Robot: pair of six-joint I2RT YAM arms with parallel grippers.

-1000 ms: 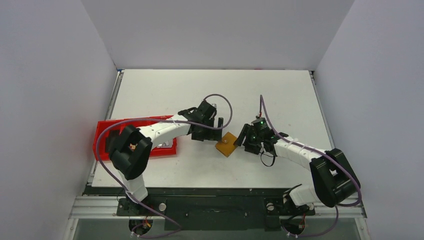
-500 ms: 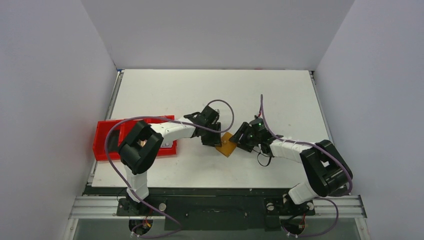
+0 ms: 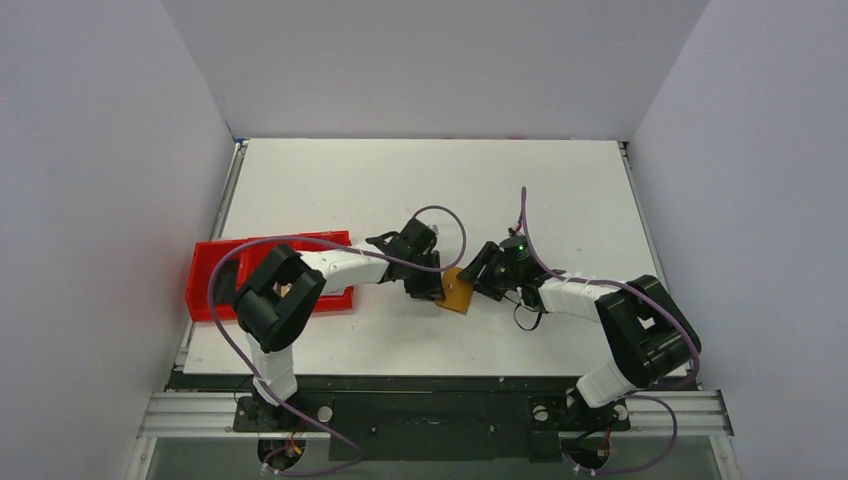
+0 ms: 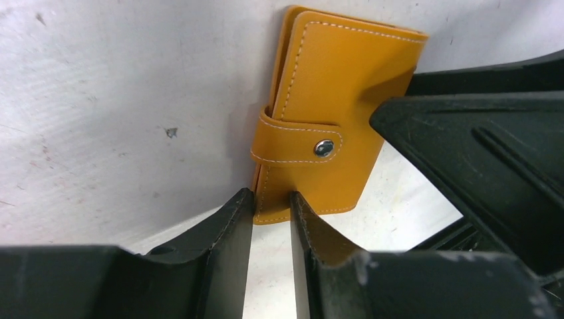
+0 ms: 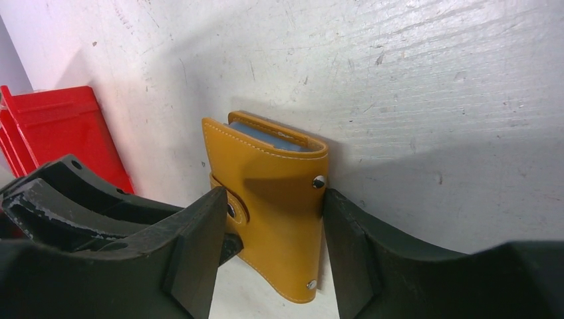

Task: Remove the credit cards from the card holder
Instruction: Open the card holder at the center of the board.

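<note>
while my right end effector (image 5: 271, 203), half spread, clamps the card holder (image 5: 266, 169), my left end effector (image 4: 271, 203) (nearly closed) pinches its corner; i'd unsnap the strap (image 4: 296, 143) gently.

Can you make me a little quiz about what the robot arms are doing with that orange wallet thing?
1. True or false: the snap strap on the card holder is fastened.
2. What stands between the fingers of the right gripper? A a cup, B the card holder, C nothing.
3. Fill in: a pale ___ card peeks from the holder's top.
Key: 1 true; 2 B; 3 blue.
</note>
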